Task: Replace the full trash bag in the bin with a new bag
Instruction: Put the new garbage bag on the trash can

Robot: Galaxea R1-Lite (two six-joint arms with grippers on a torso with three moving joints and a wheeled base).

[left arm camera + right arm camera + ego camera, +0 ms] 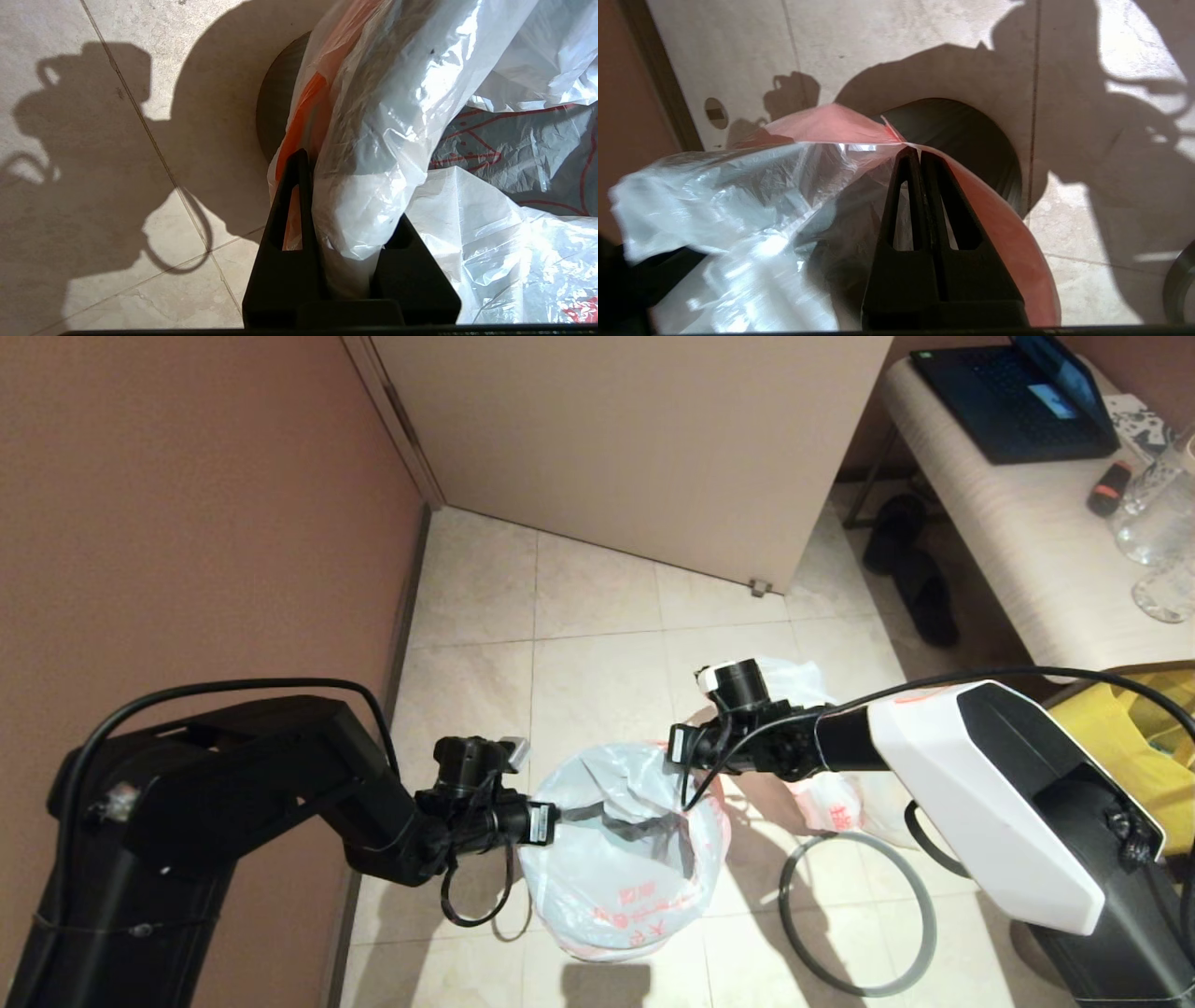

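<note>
The new bag (pixel 624 859), thin white plastic with red characters and a pink band, hangs spread open between my two grippers. It drapes over the bin, which is hidden in the head view. The black bin (pixel 966 135) shows under the bag in the wrist views, as a dark wall (pixel 275 116). My left gripper (pixel 551 823) is shut on a bunched fold of the bag's near-left edge (pixel 355 196). My right gripper (pixel 677 747) is shut on the pink rim band (pixel 913 151) at the far right. The full trash bag (pixel 831 803) lies on the floor behind my right arm.
The grey hoop (pixel 785 896) lies flat on the tiles right of the bin, also seen in the right wrist view (pixel 1176 280). A yellow tote (pixel 1120 728) stands at the far right. Dark slippers (pixel 910 569) and a bench (pixel 1008 541) lie beyond. A brown wall (pixel 187 523) stands close on the left.
</note>
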